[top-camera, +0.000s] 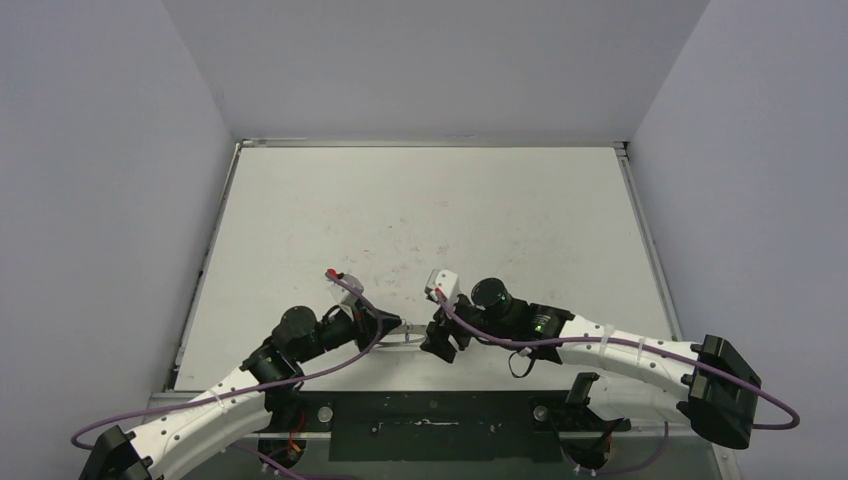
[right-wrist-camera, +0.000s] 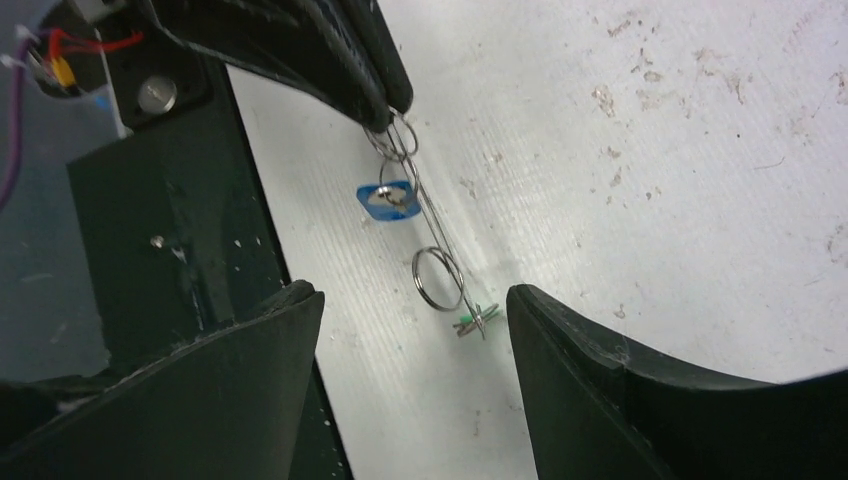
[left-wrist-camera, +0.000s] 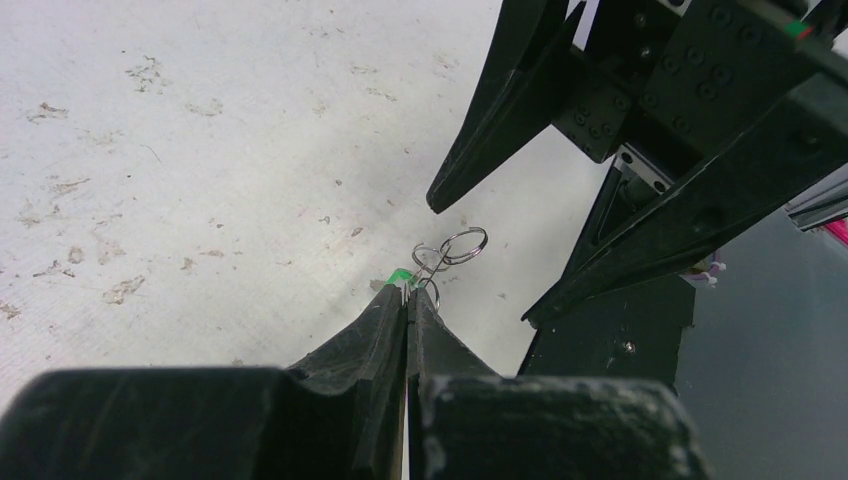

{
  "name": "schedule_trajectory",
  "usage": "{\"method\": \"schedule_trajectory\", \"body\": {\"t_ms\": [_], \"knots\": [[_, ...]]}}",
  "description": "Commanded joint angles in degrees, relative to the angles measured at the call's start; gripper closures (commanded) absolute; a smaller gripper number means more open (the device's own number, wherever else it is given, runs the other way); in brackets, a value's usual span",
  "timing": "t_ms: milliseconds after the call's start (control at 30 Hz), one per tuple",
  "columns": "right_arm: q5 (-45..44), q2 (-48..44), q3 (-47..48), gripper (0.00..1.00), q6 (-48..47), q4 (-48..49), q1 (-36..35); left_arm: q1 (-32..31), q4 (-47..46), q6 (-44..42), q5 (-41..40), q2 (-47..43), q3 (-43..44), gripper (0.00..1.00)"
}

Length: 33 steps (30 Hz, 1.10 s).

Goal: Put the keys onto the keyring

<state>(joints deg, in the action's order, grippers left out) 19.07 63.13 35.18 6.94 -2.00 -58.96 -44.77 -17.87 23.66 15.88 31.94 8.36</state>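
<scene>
Looking at the top view: both arms meet over the near edge of the bench (top-camera: 420,200), roughly centre. The left claw (top-camera: 393,325) and right claw (top-camera: 437,345) sit tip to tip, just beside each other. A thin pale wire shows between them, but it's too small here to make out any keys.

Left wrist view: the left claw (left-wrist-camera: 407,297) is pressed together, fingers flush, clamped on the keyring (left-wrist-camera: 462,245). The keyring reads as thin bright wire with small round loops poking out just past the tips. The green key (left-wrist-camera: 399,277) is a tiny green sliver right at the tips, against the wire. The right claw (left-wrist-camera: 483,262) stands apart, one finger above the loops and one to their right, neither touching the wire. The bench is white and scuffed.

Right wrist view: the right claw (right-wrist-camera: 412,295) is wide apart and grips nothing. The keyring (right-wrist-camera: 438,278) lies in the gap between its fingers, clear of both. A straight run of wire goes from the left claw (right-wrist-camera: 388,100) at the top down to the green key (right-wrist-camera: 468,322). One round loop sits partway along it, with smaller loops at the left claw's tips. The blue key (right-wrist-camera: 388,200) has a square blue tag with a small metal bit on it, and hangs on the wire just below those tips. Can't tell whether the green key touches the bench. The black base plate (right-wrist-camera: 150,250) is at left.
</scene>
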Motion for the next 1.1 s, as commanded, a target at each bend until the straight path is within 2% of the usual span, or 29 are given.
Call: {"method": "schedule_trajectory", "body": {"t_ms": [0,200,333,433,567,667,800,1067], "knots": [[1.22,-1.54,-1.60,0.33,-9.05,5.83,-0.26,0.26,-4.11,-0.46,0.91,-1.02,0.44,1.00],[0.90,1.02,-2.95,0.47,-11.05,10.92,-0.29,0.30,-4.06,-0.39,1.23,-0.91,0.52,1.00],[1.04,3.76,-3.48,0.60,-11.20,15.60,-0.21,0.30,-4.05,-0.29,1.43,-1.06,0.45,1.00],[1.63,5.82,-3.24,0.65,-11.50,17.72,-0.28,0.27,-3.80,-0.29,1.44,-1.36,0.50,1.00],[1.67,7.26,-2.46,0.80,-12.55,17.77,-0.28,0.30,-3.03,-0.41,1.36,-1.86,0.38,1.00],[1.32,7.08,-2.22,0.86,-13.65,16.64,-0.30,0.28,-2.98,-0.29,1.27,-2.12,0.30,1.00],[0.69,6.57,-2.68,1.00,-15.22,15.98,-0.32,0.30,-3.07,-0.26,1.26,-2.14,0.29,1.00],[-0.11,4.50,-1.72,1.00,-16.66,12.30,-0.29,0.25,-1.78,-0.66,1.35,-2.65,0.81,1.00]]}}
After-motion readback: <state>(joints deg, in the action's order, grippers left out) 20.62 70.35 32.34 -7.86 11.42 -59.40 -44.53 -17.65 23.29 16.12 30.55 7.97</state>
